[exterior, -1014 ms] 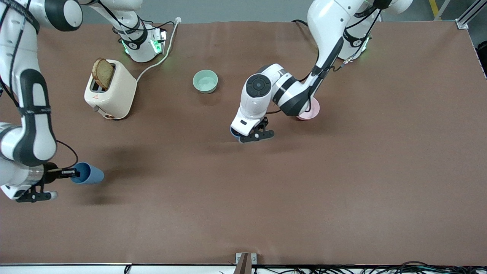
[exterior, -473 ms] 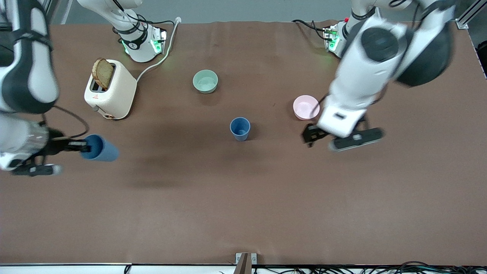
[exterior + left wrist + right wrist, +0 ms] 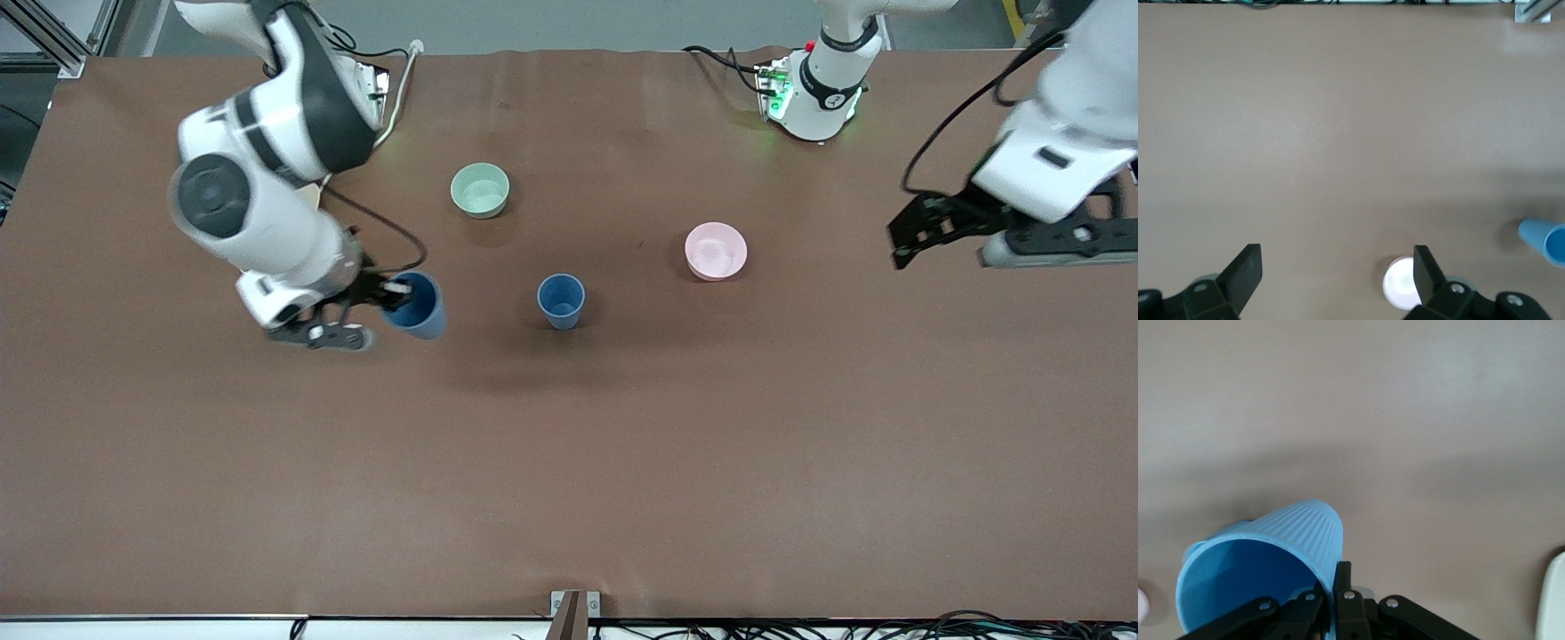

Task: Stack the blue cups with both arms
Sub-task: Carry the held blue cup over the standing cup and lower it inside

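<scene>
One blue cup (image 3: 561, 300) stands upright on the table's middle, between the two bowls and nearer the front camera than both. My right gripper (image 3: 391, 292) is shut on the rim of the second blue cup (image 3: 418, 307). It holds that cup tilted over the table, beside the standing cup toward the right arm's end. In the right wrist view one finger is inside the ribbed cup (image 3: 1265, 563) and one outside; the right gripper (image 3: 1331, 600) pinches the wall. My left gripper (image 3: 902, 240) is open and empty over the left arm's end; it shows open in the left wrist view (image 3: 1335, 267).
A pale green bowl (image 3: 480, 190) sits toward the robots' bases. A pink bowl (image 3: 716, 251) sits beside the standing cup toward the left arm's end and shows pale in the left wrist view (image 3: 1399, 283). A toaster's edge (image 3: 1553, 600) shows in the right wrist view.
The left gripper let go of the middle cup and swung away toward the left arm's end. The right arm carried its cup from the table's end toward the standing cup.
</scene>
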### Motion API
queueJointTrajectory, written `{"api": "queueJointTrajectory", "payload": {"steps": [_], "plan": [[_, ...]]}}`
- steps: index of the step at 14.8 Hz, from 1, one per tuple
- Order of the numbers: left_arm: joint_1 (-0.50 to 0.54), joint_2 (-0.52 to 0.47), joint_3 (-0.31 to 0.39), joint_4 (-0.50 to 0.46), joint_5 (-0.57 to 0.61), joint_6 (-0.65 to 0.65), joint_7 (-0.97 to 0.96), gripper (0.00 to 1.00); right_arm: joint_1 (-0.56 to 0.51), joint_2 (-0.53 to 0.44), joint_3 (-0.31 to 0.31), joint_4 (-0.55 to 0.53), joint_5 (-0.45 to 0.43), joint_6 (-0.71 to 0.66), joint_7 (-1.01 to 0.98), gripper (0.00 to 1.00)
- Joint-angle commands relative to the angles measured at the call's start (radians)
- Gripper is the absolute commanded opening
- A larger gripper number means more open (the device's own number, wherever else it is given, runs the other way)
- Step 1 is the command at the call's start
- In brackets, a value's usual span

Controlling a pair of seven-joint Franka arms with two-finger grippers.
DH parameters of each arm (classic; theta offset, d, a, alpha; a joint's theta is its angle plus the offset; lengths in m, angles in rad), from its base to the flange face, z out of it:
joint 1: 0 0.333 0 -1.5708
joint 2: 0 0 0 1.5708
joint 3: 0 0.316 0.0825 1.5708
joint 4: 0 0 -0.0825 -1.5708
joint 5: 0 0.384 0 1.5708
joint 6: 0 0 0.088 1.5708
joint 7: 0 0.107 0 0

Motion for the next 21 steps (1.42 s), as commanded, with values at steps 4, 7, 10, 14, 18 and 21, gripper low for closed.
{"api": "queueJointTrajectory", "payload": {"steps": [4,7,10,14,18,21], "plan": [[0.072,-0.133,-0.008,-0.122,-0.035,-0.063,0.104,1.00,0.214,0.011,-0.014,-0.057,0.020,0.163,0.196,0.00],[0.074,-0.132,0.008,-0.112,-0.035,-0.066,0.105,1.00,0.277,0.028,-0.016,-0.107,0.020,0.206,0.199,0.00],[0.075,-0.130,0.011,-0.110,-0.035,-0.075,0.113,1.00,0.293,0.032,-0.014,-0.149,0.020,0.251,0.199,0.00],[0.072,-0.125,0.009,-0.115,-0.027,-0.076,0.113,1.00,0.316,0.065,-0.016,-0.151,0.060,0.289,0.201,0.00],[0.071,-0.106,0.005,-0.116,-0.021,-0.037,0.113,1.00,0.316,0.097,-0.017,-0.149,0.054,0.358,0.192,0.01],[0.071,-0.095,0.005,-0.116,-0.020,-0.021,0.113,1.00,0.310,0.105,-0.019,-0.152,0.046,0.360,0.187,0.01]]}}
